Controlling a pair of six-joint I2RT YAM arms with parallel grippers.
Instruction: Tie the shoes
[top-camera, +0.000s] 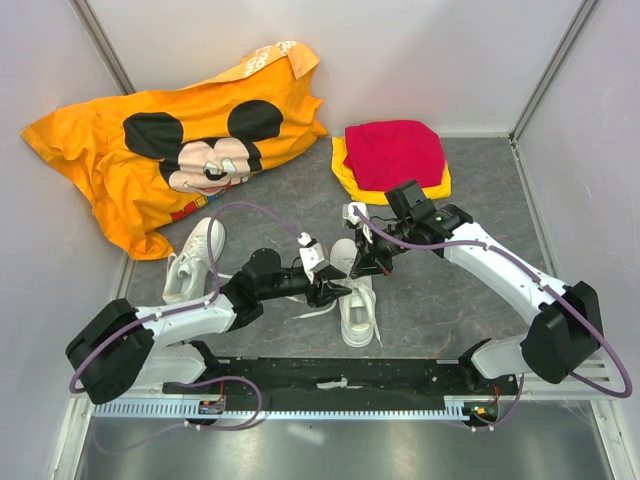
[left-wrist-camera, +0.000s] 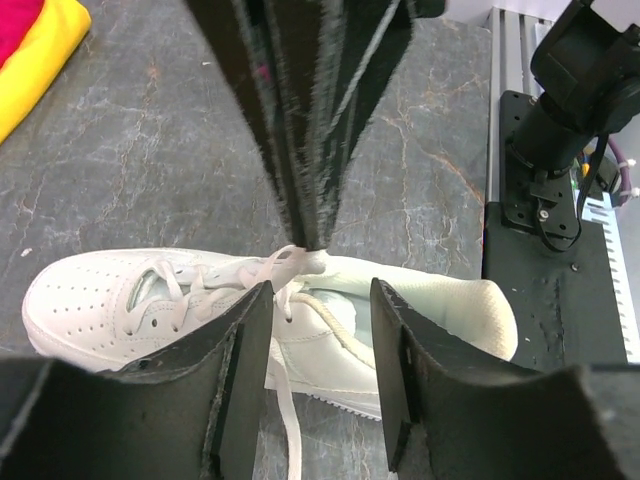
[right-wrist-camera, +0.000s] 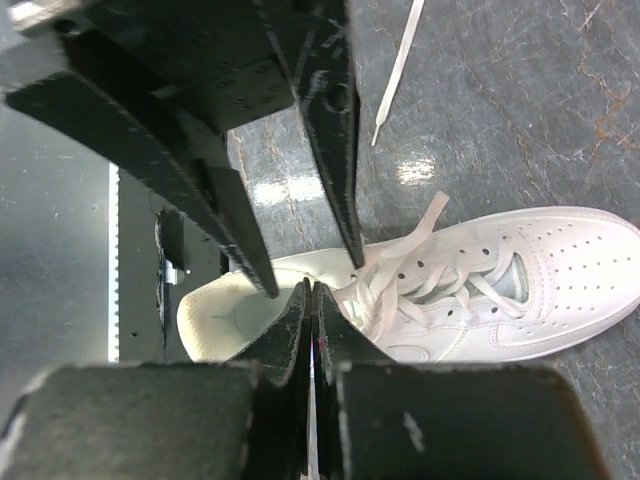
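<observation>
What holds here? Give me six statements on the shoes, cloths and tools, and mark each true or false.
1. The red cloth lies on the yellow cloth. True.
2. The left tool is shut. False: its fingers stand apart over a shoe.
3. The right tool is shut. True.
4. Both tools hang over the same shoe. True.
5. That shoe's laces are tied in a bow. False: they lie loose.
6. It touches the second shoe. False: the two lie apart.
</observation>
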